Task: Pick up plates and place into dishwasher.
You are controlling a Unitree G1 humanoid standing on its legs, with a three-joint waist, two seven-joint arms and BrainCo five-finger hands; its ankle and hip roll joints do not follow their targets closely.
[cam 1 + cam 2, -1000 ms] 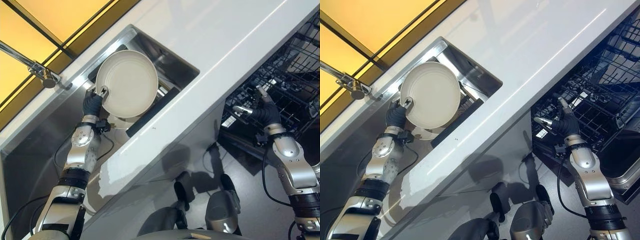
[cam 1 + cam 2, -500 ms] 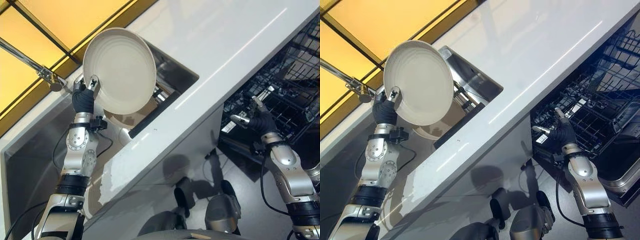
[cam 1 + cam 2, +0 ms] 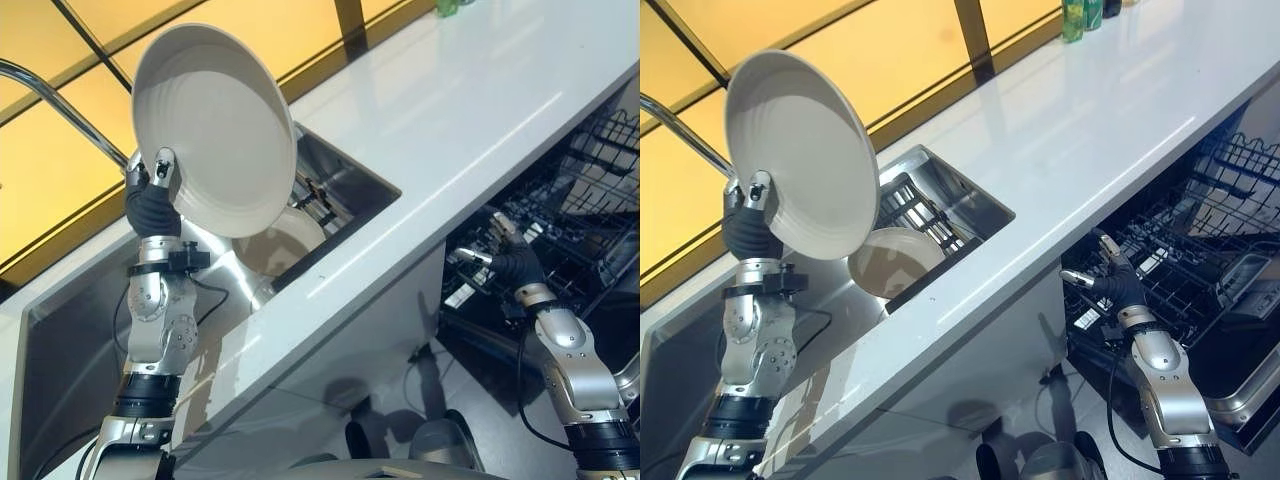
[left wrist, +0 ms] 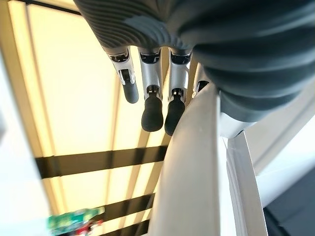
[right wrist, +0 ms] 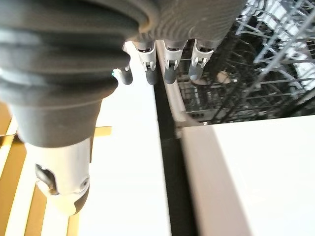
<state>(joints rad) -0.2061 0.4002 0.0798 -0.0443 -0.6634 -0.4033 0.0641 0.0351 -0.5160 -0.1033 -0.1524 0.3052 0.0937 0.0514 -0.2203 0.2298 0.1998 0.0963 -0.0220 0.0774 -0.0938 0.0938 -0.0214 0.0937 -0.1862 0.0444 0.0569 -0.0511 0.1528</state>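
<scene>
My left hand [image 3: 152, 200] holds a large cream plate [image 3: 213, 128] by its lower rim, thumb on the face, raised high above the steel sink [image 3: 350, 185] and tilted. In the left wrist view the plate's edge [image 4: 197, 167] runs past my fingers [image 4: 152, 110]. A second cream plate [image 3: 895, 262] lies in the sink beside a dark rack. My right hand [image 3: 510, 262] hovers open and empty in front of the open dishwasher, whose black wire rack [image 3: 580, 190] is pulled out at the right. Its fingers [image 5: 167, 66] show straight in the right wrist view.
A white counter [image 3: 470, 90] runs between sink and dishwasher. A curved steel faucet [image 3: 50, 95] stands behind the left hand. Green bottles [image 3: 1080, 15] sit at the counter's far end. The dishwasher door [image 3: 1240, 400] hangs open low on the right.
The left hand has lifted the plate up out of the sink, well above the counter, uncovering the second plate below. The camera has shifted. The right hand stays open by the rack.
</scene>
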